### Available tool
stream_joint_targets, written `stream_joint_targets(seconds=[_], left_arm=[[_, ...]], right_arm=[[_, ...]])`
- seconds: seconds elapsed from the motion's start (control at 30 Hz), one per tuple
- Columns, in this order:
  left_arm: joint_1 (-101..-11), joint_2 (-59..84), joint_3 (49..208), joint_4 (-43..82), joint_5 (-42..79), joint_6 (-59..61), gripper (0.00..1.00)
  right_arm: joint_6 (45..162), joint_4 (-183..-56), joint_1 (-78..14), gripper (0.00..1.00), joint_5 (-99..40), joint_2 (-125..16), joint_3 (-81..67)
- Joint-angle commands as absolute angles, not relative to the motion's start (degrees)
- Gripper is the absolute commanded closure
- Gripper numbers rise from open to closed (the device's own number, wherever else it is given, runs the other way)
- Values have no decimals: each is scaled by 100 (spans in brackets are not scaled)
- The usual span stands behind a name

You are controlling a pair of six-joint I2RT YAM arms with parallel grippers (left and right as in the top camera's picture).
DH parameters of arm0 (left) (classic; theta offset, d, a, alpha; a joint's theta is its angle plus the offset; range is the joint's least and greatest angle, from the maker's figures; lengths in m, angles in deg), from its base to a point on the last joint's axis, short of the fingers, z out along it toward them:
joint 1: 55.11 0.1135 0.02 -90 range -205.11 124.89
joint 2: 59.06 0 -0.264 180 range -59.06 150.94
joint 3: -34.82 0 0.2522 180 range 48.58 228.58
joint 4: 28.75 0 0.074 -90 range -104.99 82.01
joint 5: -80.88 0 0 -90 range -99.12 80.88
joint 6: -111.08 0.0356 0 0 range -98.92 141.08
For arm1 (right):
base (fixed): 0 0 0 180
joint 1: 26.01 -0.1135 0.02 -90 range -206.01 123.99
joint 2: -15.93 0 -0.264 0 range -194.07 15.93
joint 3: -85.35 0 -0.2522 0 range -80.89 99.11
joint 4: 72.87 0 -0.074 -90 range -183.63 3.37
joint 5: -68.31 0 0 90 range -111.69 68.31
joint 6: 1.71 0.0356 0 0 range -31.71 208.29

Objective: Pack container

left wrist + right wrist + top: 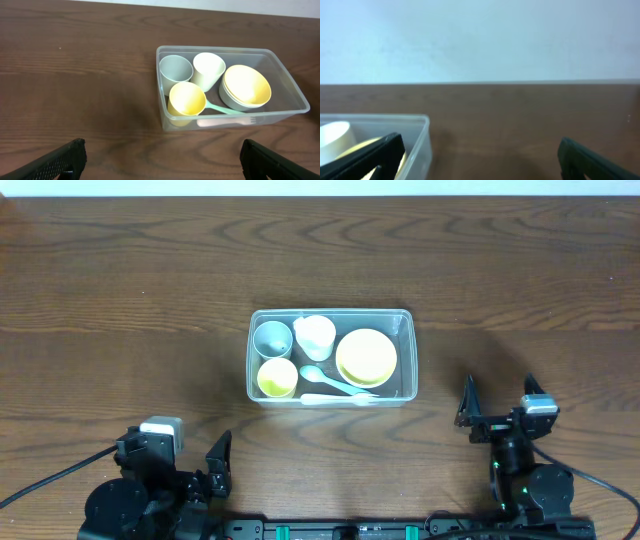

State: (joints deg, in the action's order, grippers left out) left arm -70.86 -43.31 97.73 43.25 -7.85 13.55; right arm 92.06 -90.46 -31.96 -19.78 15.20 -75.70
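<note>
The clear plastic container (405, 320) stands at the table's middle. It holds a grey cup (271, 338), a white cup (316, 335), a yellow cup (278, 378), stacked yellow bowls (366, 356), a teal spoon (328, 379) and a white fork (335, 398). The left wrist view shows the container (295, 95) ahead with the same items. My left gripper (199, 464) is open and empty near the front edge, left of the container. My right gripper (497, 402) is open and empty to the container's right. The right wrist view shows the container's corner (422, 135) at the left.
The wooden table (120, 300) spreads all round the container. A pale wall (480, 40) rises behind the table's far edge. Both arm bases sit at the front edge.
</note>
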Motion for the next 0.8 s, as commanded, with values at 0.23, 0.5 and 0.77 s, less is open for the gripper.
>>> stream_joint_targets(seconds=[0.23,0.5,0.77], left_arm=[[-7062,-4342,9760,4325,-830,1305,2],[-7062,-4342,9760,4327,-830,1305,2],[-7062,-4342,9760,4325,-830,1305,2]], right_arm=[[7259,-9038,-3198,1,-2216,1568,-8055],[7475,-9090,-3198,1,-2198,1566,-8055],[7475,-9090,-3198,1,-2198,1566,-8055]])
